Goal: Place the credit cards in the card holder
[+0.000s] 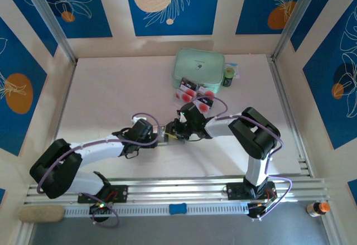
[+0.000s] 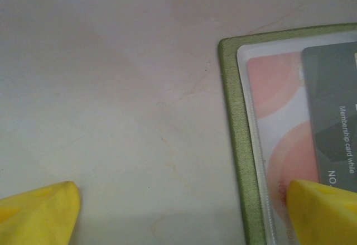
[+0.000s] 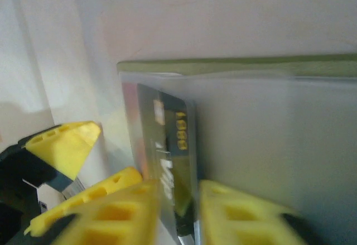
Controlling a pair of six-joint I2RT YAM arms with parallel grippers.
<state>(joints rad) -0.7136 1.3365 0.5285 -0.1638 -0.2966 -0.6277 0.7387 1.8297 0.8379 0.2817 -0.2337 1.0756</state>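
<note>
Left hand (image 2: 178, 211): fingers stood wide apart and held nothing; 1 yellow fingertip (image 2: 326, 211) rested on the near corner of the open card holder (image 2: 237, 144), seemingly pinning it to the table (image 2: 111, 89), while the other sat well off to the side over bare surface.
Card holder: olive-green edge lay just ahead of the left hand, with a clear pocket showing a pale card with red circles (image 2: 279, 139) and a dark card (image 2: 334, 116) over it.
Right hand (image 3: 178, 211): jaws partly parted around the dark card (image 3: 175, 161), which stood edge-on between them, partway into the pocket; whether they still gripped it, I could not tell.
Remaining cards (image 1: 195, 93): several red-circled ones lay beyond the right hand, beside the mint-green case (image 1: 199, 66).
Step in hand: seating 1 card in the pocket, by my reading.
Next move: likely calls for freeing the jaws without dragging the card out, the left hand bracing the holder, then a reach for another card.
</note>
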